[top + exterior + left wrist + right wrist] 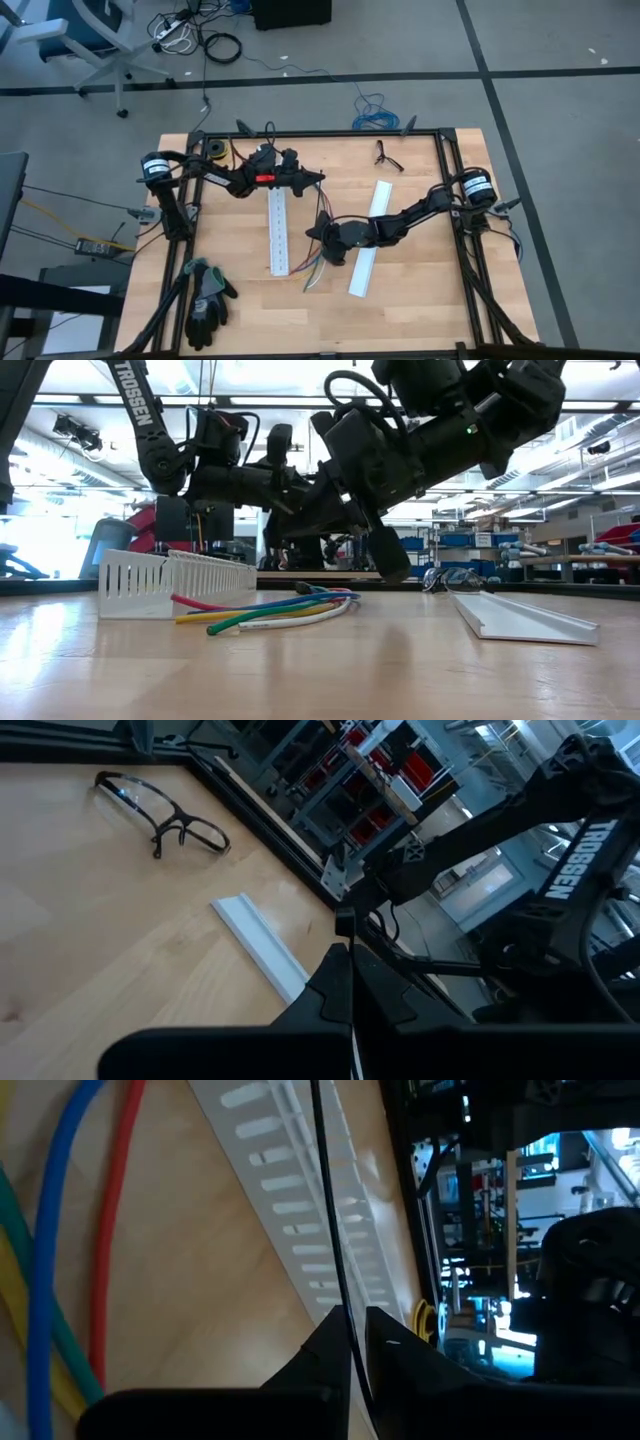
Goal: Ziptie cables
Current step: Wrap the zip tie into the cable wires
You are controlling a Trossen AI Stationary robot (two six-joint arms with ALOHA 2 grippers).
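We see the cables (270,610), a loose fan of thin, smooth, round wires in green, yellow, red, blue and white, lying flat on the pale wood-grain counter (420,290) between two white plastic strips. The slotted strip (279,232), a stiff channel with comb-like perforated walls, lies just beside the cables toward the left arm; the plain strip (368,238), a smooth shallow trough, lies on their other side.

The right hand (350,1320) hangs low over the counter at the cables' middle, its two dark, matte fingers pressed together on a thin black zip tie (328,1190), a straight glossy strand that runs out past the fingertips over the slotted strip. The left hand (350,965) is held above the counter near the slotted strip's far end, fingers together on a thin dark strand as well.

Clear-lensed safety glasses (165,810) with a dark frame rest near the far edge, and black knit gloves (207,300) lie crumpled at the near left corner.
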